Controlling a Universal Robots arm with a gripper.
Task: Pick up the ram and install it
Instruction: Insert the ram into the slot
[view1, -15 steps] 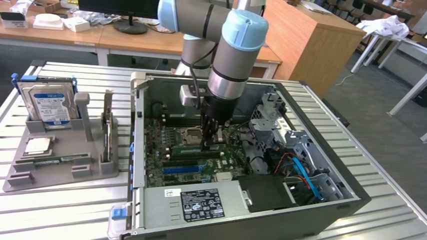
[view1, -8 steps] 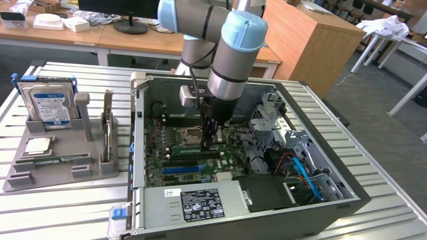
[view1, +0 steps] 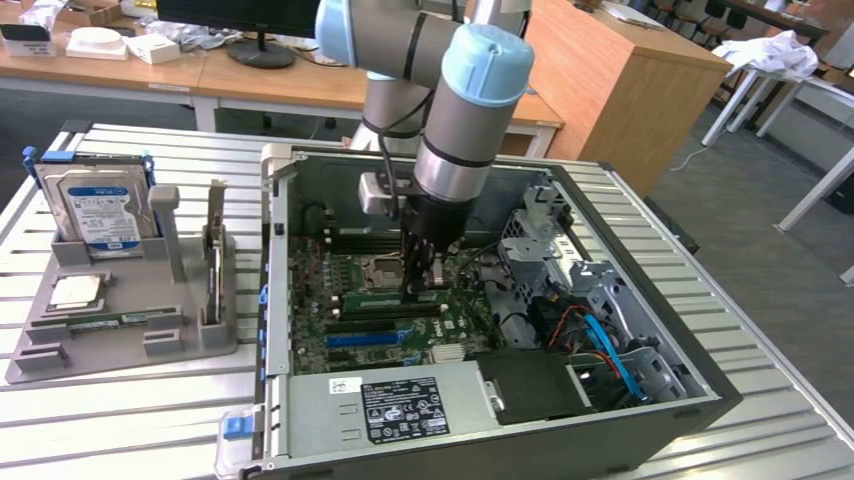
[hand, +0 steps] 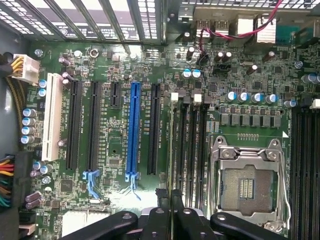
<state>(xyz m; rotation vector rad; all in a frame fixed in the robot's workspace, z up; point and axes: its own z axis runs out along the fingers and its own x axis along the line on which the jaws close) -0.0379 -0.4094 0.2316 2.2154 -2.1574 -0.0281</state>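
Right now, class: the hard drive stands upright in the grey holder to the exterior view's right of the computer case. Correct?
No. The exterior view shows the hard drive upright in the grey holder to that view's left of the computer case.

Place: lab | Evidence: wooden desks (view1: 267, 75); opened computer case (view1: 534, 300) on metal table (view1: 134, 420)

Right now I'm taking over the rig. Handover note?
Hand: shut, low inside the PC case, above the memory slots next to the CPU socket. It pinches the ram.
Ram: a green stick between the gripper's fingers, at a memory slot in the PC case.
Done: ram brought to a slot; cannot tell whether it is fully seated.
Left: ram fully into the slot, if it isn't yet.
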